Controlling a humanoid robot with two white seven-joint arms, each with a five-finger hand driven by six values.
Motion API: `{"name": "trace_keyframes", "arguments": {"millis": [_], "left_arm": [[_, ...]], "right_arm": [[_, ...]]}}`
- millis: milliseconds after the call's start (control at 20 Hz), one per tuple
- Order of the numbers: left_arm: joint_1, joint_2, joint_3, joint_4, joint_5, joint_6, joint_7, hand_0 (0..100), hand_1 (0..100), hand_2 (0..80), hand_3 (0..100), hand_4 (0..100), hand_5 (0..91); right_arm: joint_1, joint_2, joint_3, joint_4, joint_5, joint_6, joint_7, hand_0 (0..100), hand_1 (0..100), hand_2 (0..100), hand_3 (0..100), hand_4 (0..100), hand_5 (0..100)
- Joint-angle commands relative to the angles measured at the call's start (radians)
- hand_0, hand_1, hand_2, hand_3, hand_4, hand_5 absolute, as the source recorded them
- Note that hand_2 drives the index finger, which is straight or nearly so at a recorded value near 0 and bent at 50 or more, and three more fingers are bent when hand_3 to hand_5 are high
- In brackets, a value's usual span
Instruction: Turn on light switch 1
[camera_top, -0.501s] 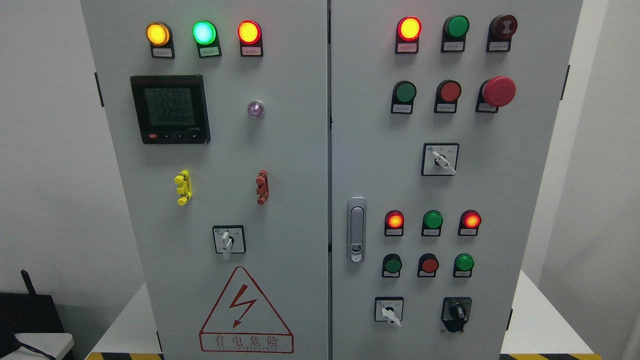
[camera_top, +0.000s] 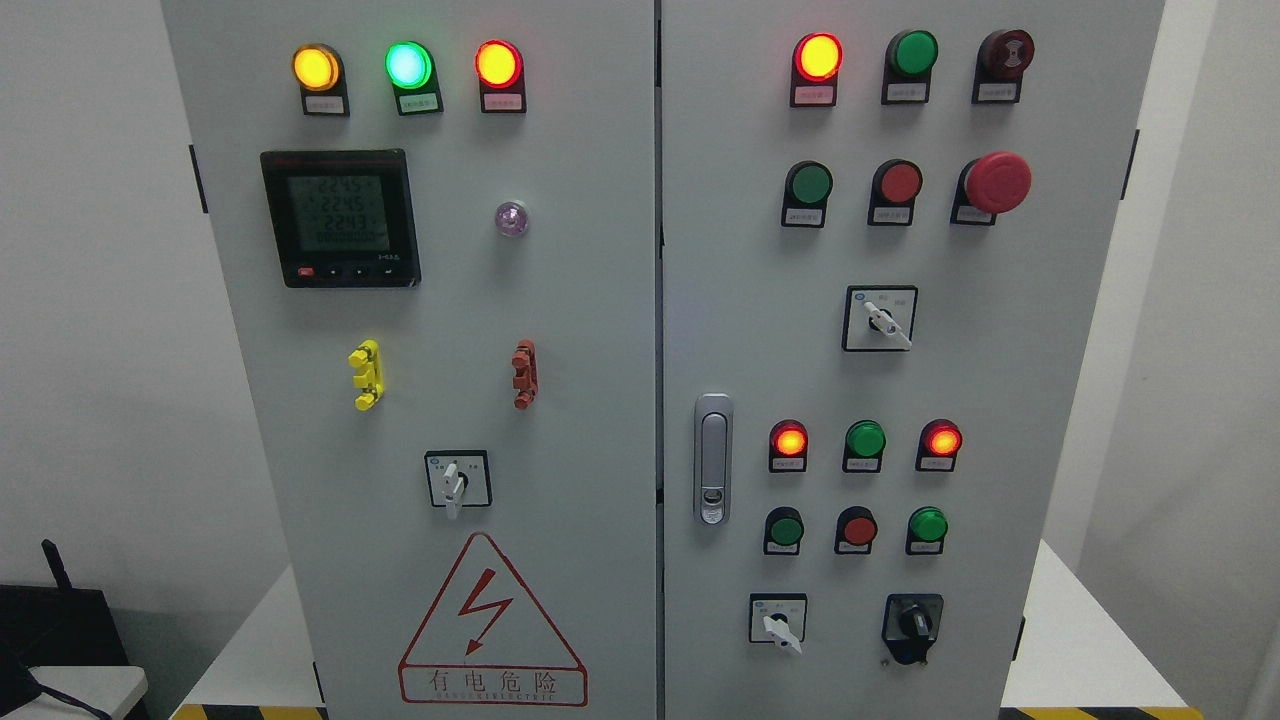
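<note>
Grey steel cabinet (camera_top: 560, 400) fills the view, neither robot hand showing (their state cannot be told). Which control is light switch 1 is unclear; at 5 o'clock a white-handled rotary selector (camera_top: 778, 620) sits beside a black knob (camera_top: 912, 625)

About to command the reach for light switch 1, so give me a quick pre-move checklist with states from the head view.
1. Hands in view: not ok, neither shows.
2. Which control is light switch 1: cannot tell, label print too small.
3. Cabinet powered: ok, meter display lit, top left lamps glowing.
4. Panel front unobstructed: ok, nothing in front of it.
5. Red mushroom stop button to avoid: ok, upper right of the right door.
6. Door handle: ok, lies flat.
</note>
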Motion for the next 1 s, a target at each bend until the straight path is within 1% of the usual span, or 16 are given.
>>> {"name": "trace_keyframes", "arguments": {"millis": [0,952], "left_arm": [[-0.001,-0.002,0.000,-0.013,0.003,-0.001,-0.003,39,0,0.0,0,0,0.0],[0.001,-0.002,0.002,-0.013,0.003,-0.004,-0.003,40,0,0.0,0,0,0.0]], "right_arm": [[0.000,0.000,0.000,0.000,-0.017,0.001,-0.001,12,39,0,0,0,0],[0.000,0.000,0.000,0.000,-0.017,0.001,-0.001,12,39,0,0,0,0]]}}
